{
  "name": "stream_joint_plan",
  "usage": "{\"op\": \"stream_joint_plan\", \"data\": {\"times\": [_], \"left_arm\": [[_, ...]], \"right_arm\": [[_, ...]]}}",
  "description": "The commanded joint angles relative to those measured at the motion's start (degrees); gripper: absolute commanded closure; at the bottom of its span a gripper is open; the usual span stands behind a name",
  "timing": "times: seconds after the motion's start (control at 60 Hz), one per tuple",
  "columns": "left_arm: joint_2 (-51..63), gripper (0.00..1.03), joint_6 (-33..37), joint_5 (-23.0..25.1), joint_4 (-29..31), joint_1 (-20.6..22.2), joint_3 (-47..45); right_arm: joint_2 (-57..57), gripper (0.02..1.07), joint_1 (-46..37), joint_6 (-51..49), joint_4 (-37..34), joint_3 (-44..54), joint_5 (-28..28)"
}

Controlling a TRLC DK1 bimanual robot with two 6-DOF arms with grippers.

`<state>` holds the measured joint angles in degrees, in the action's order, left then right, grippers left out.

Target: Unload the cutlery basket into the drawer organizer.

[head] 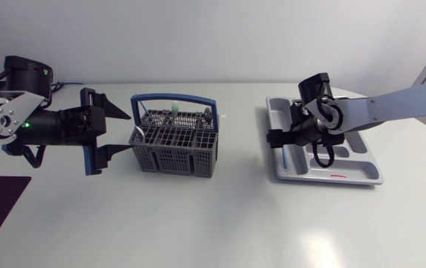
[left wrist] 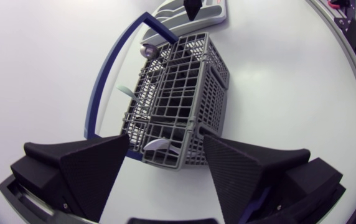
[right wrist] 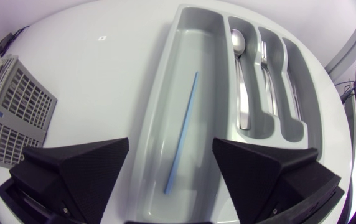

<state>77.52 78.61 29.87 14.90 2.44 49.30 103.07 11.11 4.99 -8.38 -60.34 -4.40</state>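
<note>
The left gripper (head: pixel 126 132) (left wrist: pixel 165 142) holds its fingers spread wide, with nothing pinched. The grey cutlery basket (head: pixel 174 145) (left wrist: pixel 181 93) sits just ahead of them, its near end wall lined up with the gap between the tips; I cannot tell whether either tip touches the mesh. The blue handle (left wrist: pixel 103 93) arches over the basket beyond the outer side of one finger, and a few pieces of cutlery (left wrist: pixel 156 144) stand inside, one of them close to the near wall. Open table (head: pixel 220 223) lies to either side of both fingers and beyond the basket's far end. The right gripper (right wrist: pixel 172 146) is over the drawer organizer (head: pixel 354 175) (right wrist: pixel 159 99), fingers apart and gripping nothing. They straddle the long side compartment, whose walls run ahead from just inside each tip. A thin blue stick (right wrist: pixel 182 130) lies loose on that compartment's floor, between the fingers and running ahead, clear of both walls. Beside one finger the narrower compartments hold a spoon (right wrist: pixel 240 81) and a fork (right wrist: pixel 266 68). Well beyond the other finger, across bare table, the basket shows again.
</note>
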Motion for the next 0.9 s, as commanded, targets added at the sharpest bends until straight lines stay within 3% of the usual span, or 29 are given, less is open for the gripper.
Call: {"op": "stream_joint_plan", "data": {"times": [0.0, 0.317, 0.483, 0.783, 0.883], "left_arm": [[2.7, 0.07, 5.6, -1.3, 0.0, 0.4, 3.0], [8.4, 0.07, 18.1, -7.6, 6.6, 0.6, 10.8], [10.0, 0.08, 23.4, -10.5, 9.5, 1.4, 13.2], [12.3, 0.22, 27.7, -13.2, 10.4, 4.6, 15.3], [13.3, 0.39, 28.7, -13.4, 10.4, 5.1, 16.5]], "right_arm": [[-3.4, 0.06, 1.1, -1.3, 1.4, 2.7, -1.0], [-15.6, 0.07, 9.0, -5.1, 11.9, 11.8, -6.3], [-16.7, 0.07, 13.1, -6.2, 13.4, 12.8, -7.2], [-14.6, 0.07, 15.5, -7.9, 16.3, 12.4, -8.0], [-14.3, 0.07, 16.0, -8.6, 16.6, 12.3, -8.2]]}}
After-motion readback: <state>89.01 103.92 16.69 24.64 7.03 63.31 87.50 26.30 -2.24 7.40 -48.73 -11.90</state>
